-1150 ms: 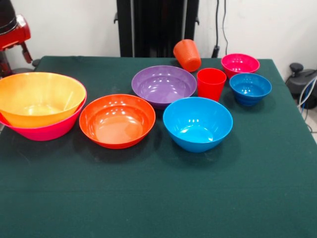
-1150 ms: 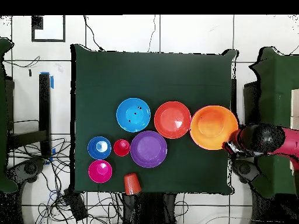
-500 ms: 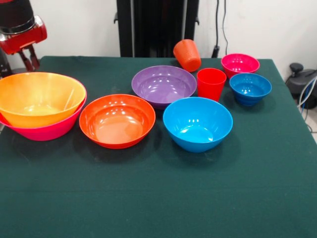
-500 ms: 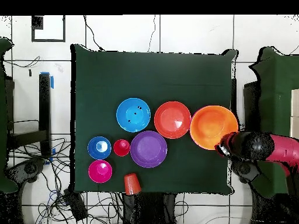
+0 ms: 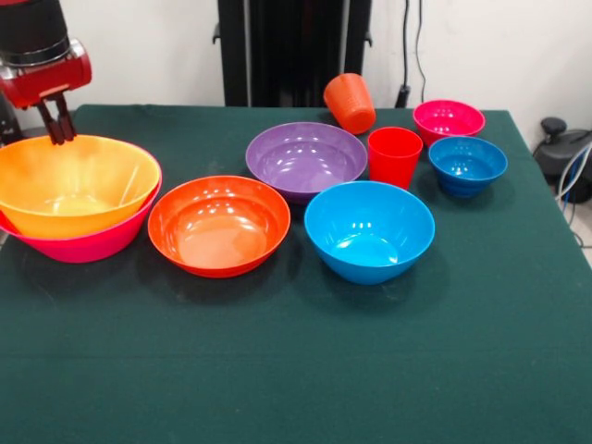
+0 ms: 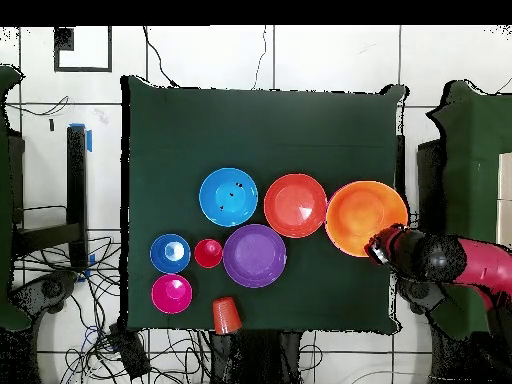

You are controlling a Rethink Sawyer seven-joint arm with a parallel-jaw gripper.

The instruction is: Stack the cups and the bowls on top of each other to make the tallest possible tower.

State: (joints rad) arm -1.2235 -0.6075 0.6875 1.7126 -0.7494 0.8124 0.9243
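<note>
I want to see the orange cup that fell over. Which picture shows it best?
The front view: the orange cup lies tipped on its side at the table's back edge, behind the purple bowl. The overhead view shows only a small orange shape at the table's edge.

Table [image 5: 296, 370] front half free; bowls [image 5: 219, 225] crowd rear.

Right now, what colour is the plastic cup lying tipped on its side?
Orange; the tipped tapered plastic cup shows best in the front view.
</note>
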